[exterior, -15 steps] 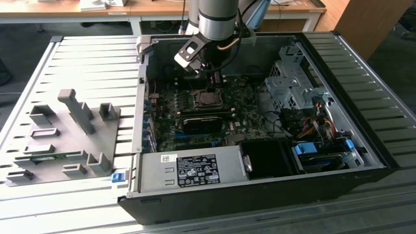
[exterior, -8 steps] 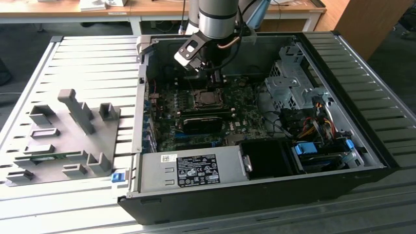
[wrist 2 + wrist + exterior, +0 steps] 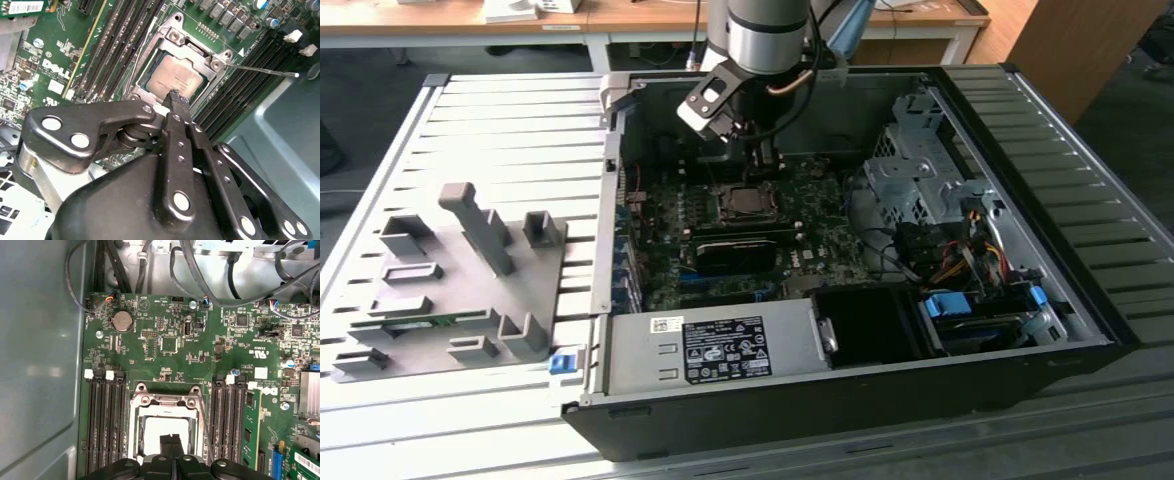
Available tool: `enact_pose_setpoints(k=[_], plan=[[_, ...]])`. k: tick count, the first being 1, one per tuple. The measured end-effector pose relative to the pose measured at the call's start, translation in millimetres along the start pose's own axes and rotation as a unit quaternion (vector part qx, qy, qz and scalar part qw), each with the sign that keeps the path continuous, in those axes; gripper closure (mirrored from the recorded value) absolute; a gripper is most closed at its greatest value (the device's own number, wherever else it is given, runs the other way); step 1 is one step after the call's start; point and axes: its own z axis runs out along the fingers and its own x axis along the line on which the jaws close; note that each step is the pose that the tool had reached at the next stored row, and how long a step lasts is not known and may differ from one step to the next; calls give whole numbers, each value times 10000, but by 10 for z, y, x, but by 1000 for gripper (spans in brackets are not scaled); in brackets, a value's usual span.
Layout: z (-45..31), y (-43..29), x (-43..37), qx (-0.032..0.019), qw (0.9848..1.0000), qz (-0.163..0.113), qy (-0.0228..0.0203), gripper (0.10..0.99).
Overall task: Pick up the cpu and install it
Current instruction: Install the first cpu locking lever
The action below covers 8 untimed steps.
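The cpu [image 3: 174, 76] is a small square chip with a pale metal top. It lies flat inside the metal-framed socket [image 3: 176, 36] on the green motherboard, and it appears in the first wrist view too, cpu [image 3: 152, 432]. My gripper [image 3: 174, 94] hangs just above the chip's edge, its two black fingers pressed together with nothing between them. In the first wrist view the gripper [image 3: 170, 438] covers part of the chip. In the exterior view the gripper [image 3: 762, 160] reaches down into the open computer case over the socket [image 3: 747, 201]. A thin metal lever [image 3: 260, 70] sticks out beside the socket.
Black memory slots [image 3: 105, 425] run along both sides of the socket. A grey tray [image 3: 454, 290] with upright fixtures lies at the exterior view's left, outside the case. Inside the case are the power supply [image 3: 707, 345], a metal drive cage [image 3: 921, 170] and loose cables [image 3: 961, 250].
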Motion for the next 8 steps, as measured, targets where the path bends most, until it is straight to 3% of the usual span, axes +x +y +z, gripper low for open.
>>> enact_pose_setpoints(k=[8], plan=[[-175, 1, 3, 0, 10000, 0, 0, 980]])
